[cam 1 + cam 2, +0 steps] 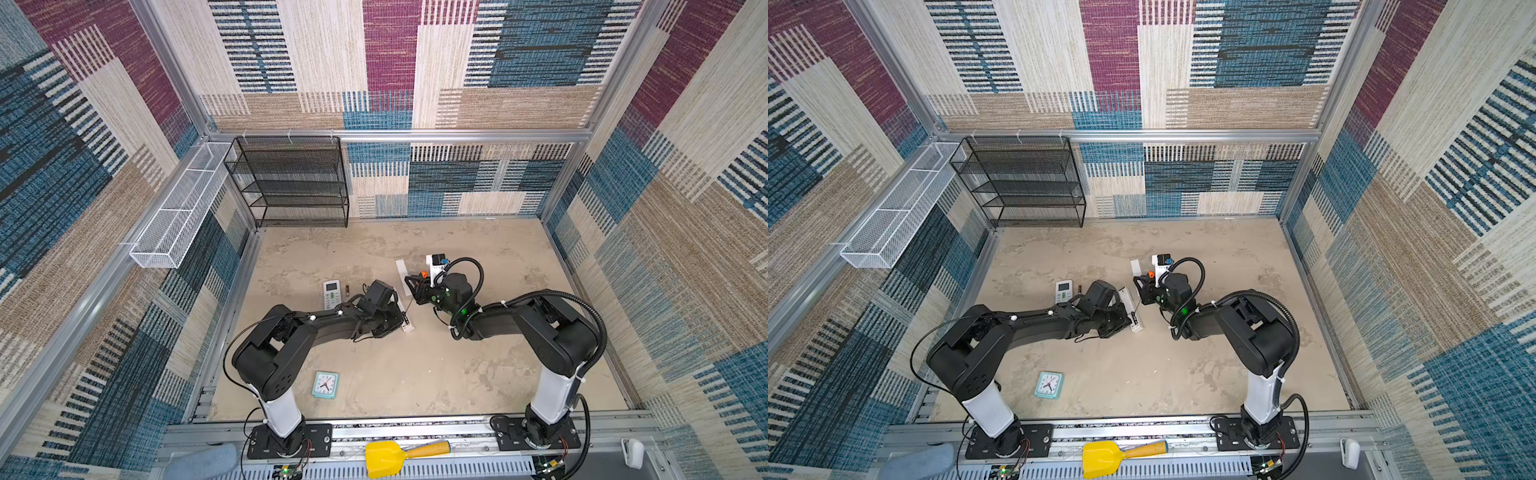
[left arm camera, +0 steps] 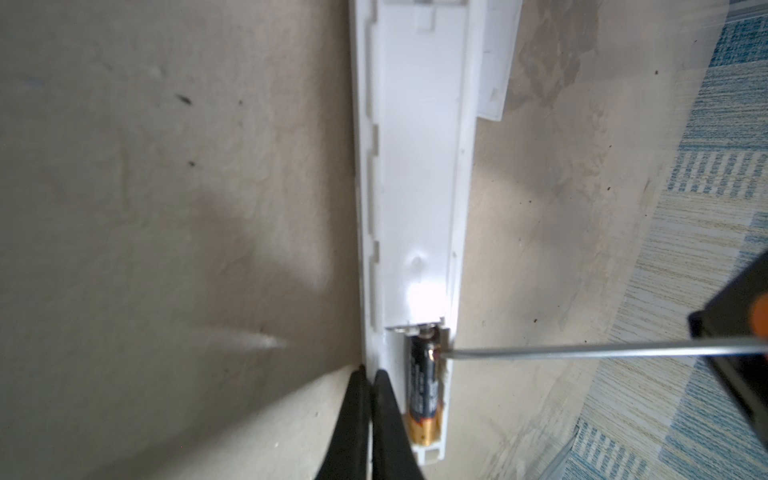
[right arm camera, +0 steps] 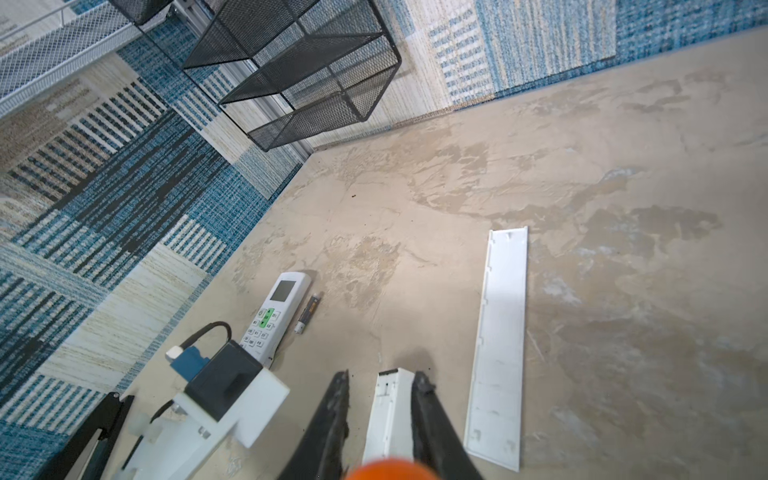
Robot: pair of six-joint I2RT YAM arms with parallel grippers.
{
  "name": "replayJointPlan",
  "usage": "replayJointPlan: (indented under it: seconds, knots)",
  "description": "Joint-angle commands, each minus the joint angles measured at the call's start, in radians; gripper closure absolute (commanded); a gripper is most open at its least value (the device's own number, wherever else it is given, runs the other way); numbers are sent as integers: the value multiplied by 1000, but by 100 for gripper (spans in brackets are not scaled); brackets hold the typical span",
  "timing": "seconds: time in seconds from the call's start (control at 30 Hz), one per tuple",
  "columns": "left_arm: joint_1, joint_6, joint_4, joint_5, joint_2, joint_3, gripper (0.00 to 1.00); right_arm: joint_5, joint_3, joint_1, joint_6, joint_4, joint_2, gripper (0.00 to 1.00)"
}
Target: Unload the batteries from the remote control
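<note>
The beige table [image 1: 478,374] carried everything, with a black mesh shelf rack [image 1: 291,183] at its far left corner and a white mesh basket [image 1: 178,216] fixed along the left wall. Near the middle lay a long white remote control [image 2: 415,166], back up with its battery compartment open. Its long white cover [image 3: 500,345] lay flat on the table near it. Further left a shorter air-conditioner remote [image 3: 278,316] lay face up, and a teal alarm clock [image 1: 325,385] lay toward the front, beside the left arm. The left fingers [image 2: 388,424] were pressed together at the side wall of the open compartment, at the remote's end; whether that thin wall sat between them could not be told. The right fingers [image 3: 434,419] pinched the orange handle of a screwdriver [image 2: 582,353]. Its thin shaft reached across to the compartment, and its tip touched a dark battery [image 2: 422,382] with a golden end that lay inside against the opposite wall. A second dark battery [image 3: 308,312] lay on the table just beside the air-conditioner remote.
</note>
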State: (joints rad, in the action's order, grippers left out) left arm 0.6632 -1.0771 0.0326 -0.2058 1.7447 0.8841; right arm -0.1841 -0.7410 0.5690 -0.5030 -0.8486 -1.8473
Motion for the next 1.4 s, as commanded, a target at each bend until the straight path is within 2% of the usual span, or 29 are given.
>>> replayJointPlan:
  seconds: [0.0,0.4,0.73,0.83,0.97,1.13,1.37]
  knots:
    - [-2,-11,76,16,-11,7,100,-68,15,-4,-33,117,-5,100]
    - [-3,11,-46,38,-9,57,100,28,36,-3,84,162,127,100]
    - [-2,28,-88,36,2,86,100,96,53,50,172,170,172,100]
    - [-2,31,-84,31,8,81,100,51,59,40,129,137,158,100]
    - [-2,33,-68,27,6,75,100,-72,76,-17,-34,59,93,100]
    - [-2,39,-63,19,6,68,100,-161,66,-42,-119,23,43,100]
    - [-3,40,-58,10,18,66,100,-179,58,-58,-165,38,21,100]
